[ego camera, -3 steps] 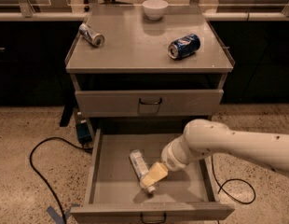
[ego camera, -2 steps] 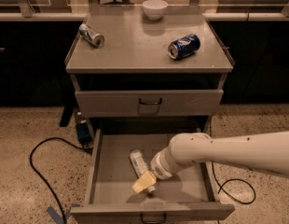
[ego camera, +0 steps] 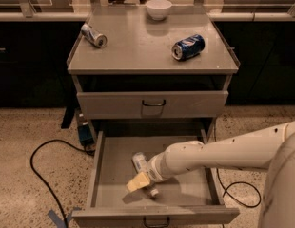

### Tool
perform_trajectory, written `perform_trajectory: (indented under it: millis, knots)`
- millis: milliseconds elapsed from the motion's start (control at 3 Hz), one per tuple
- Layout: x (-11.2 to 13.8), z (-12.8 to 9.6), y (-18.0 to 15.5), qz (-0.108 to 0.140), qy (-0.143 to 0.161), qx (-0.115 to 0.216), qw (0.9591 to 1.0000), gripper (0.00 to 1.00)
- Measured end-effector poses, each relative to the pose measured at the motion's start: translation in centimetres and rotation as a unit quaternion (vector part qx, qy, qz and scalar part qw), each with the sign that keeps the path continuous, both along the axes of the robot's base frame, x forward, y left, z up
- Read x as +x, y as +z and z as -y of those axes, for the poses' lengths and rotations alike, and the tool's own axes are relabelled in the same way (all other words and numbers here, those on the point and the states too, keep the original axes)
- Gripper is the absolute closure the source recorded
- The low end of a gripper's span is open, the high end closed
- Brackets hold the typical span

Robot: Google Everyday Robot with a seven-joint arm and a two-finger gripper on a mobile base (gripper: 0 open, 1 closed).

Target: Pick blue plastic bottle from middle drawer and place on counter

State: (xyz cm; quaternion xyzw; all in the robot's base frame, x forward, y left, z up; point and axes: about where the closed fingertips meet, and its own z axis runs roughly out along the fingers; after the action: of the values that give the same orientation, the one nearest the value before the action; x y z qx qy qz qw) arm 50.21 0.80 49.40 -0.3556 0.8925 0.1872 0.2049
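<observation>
Middle drawer [ego camera: 103,175] pulled open, blue plastic bottle [ego camera: 139,161] lying on its floor, cap toward the front. Gripper [ego camera: 137,183] low inside the drawer, over the bottle's middle, arm reaching in from the right. Upper drawer [ego camera: 185,103] shut. Counter [ego camera: 138,49] holds silver can [ego camera: 93,35] back left and dark blue soda can [ego camera: 188,47] right, both on their sides, white bowl [ego camera: 158,8] at back.

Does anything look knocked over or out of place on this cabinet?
Both cans on the counter lie tipped on their sides: the silver can at back left, the blue soda can at right. The blue plastic bottle lies flat in the open middle drawer, with the gripper over it.
</observation>
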Motion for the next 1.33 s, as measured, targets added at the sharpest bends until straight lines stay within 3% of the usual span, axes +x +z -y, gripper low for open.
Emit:
perform_trajectory:
  millis: [667, 1333]
  knots:
    - [0.5, -1.0, -1.7, 0.001, 0.004, 0.001, 1.0000, 0.00]
    - [5.1, -7.0, -6.5, 0.013, 0.012, 0.003, 0.9998, 0.00]
